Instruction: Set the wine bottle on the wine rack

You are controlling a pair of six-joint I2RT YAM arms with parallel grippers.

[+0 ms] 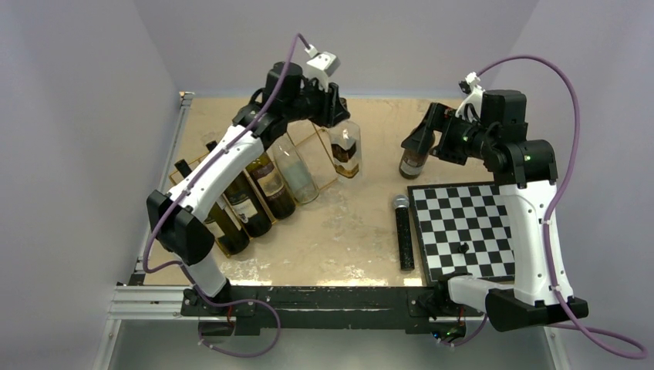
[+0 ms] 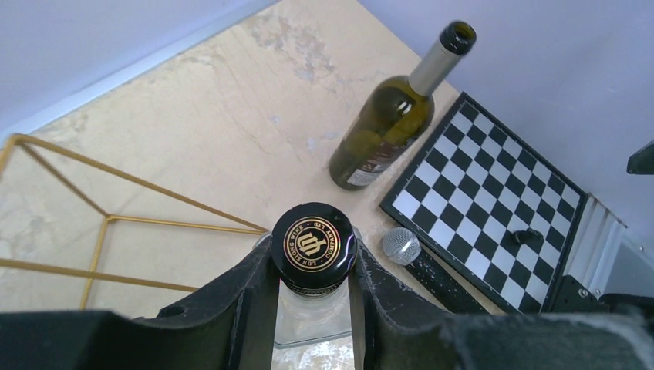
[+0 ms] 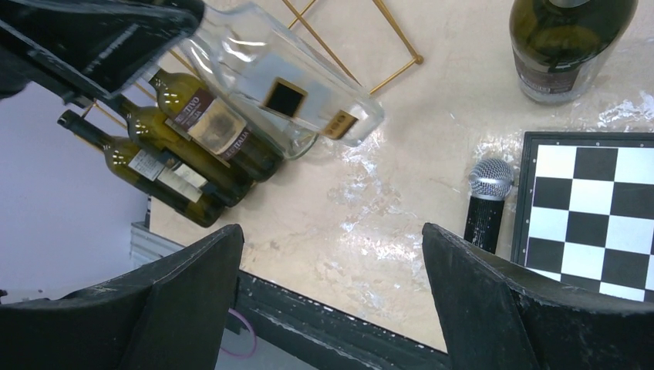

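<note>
Top external view: left gripper (image 2: pixel 313 262) clamped on black-capped neck of clear glass wine bottle (image 1: pixel 345 154). Bottle hangs roughly upright, just right of gold wire wine rack (image 2: pixel 108 218). Free end slot lies to bottle's left; long axis likely needs tilting to match. Right gripper (image 3: pixel 328 239) apart, holds nothing.

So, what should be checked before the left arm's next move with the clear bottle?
1. Grip: left end effector is shut on the cap of the clear bottle: ok.
2. Free slot: the end slot of the rack beside the bottle holds nothing: ok.
3. Alignment: the bottle hangs near upright, while the racked bottles lie slanted: not ok.
4. Bottle's base clear of the rack wire: cannot tell.
5. Right end effector is open, off by the dark bottle, out of the way: ok.
6. Microphone lies by the chessboard, away from the rack: ok.
</note>
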